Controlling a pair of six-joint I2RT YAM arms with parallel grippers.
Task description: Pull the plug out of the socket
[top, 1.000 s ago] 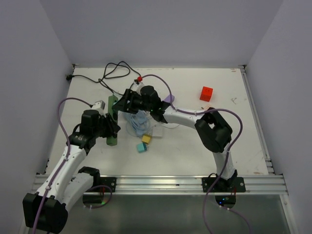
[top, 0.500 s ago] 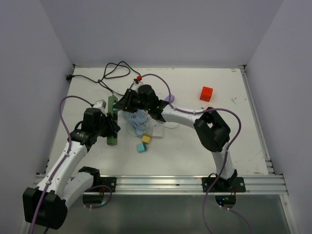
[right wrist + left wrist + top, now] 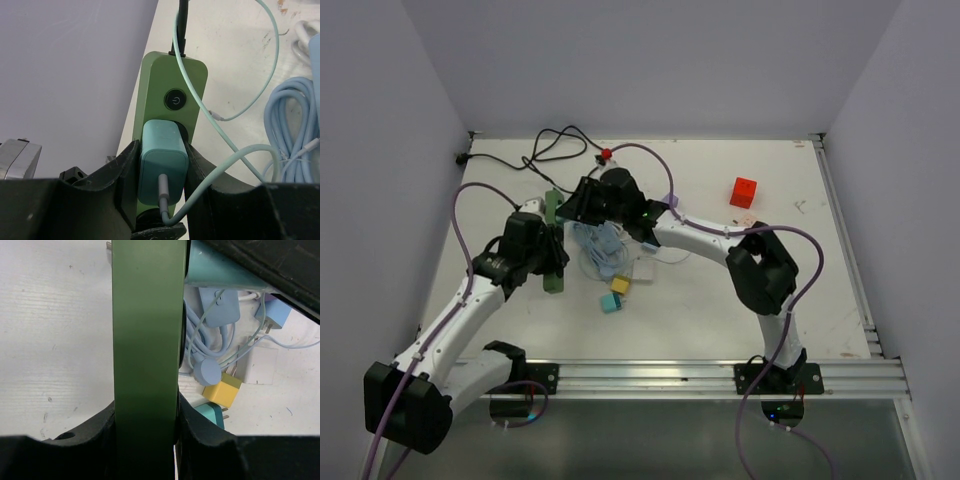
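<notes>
A green power strip (image 3: 553, 268) is held up over the left of the table. My left gripper (image 3: 548, 252) is shut across its body; in the left wrist view the fingers (image 3: 200, 432) press both sides of the strip (image 3: 145, 335). A teal plug (image 3: 163, 167) with a pale teal cable sits in the socket just below the strip's round power button (image 3: 175, 99). My right gripper (image 3: 162, 182) is shut on that plug, one finger on each side. In the top view the right gripper (image 3: 582, 203) is at the strip's far end and hides the plug.
A pile of blue cables and chargers (image 3: 605, 250) lies right of the strip, with a yellow charger (image 3: 620, 285) and a teal charger (image 3: 610, 303) nearer. The strip's black cable (image 3: 555, 150) coils at the back left. A red cube (image 3: 743, 191) sits at the back right.
My left arm has moved slightly toward the back. My right gripper has shifted slightly back at the strip's far end.
</notes>
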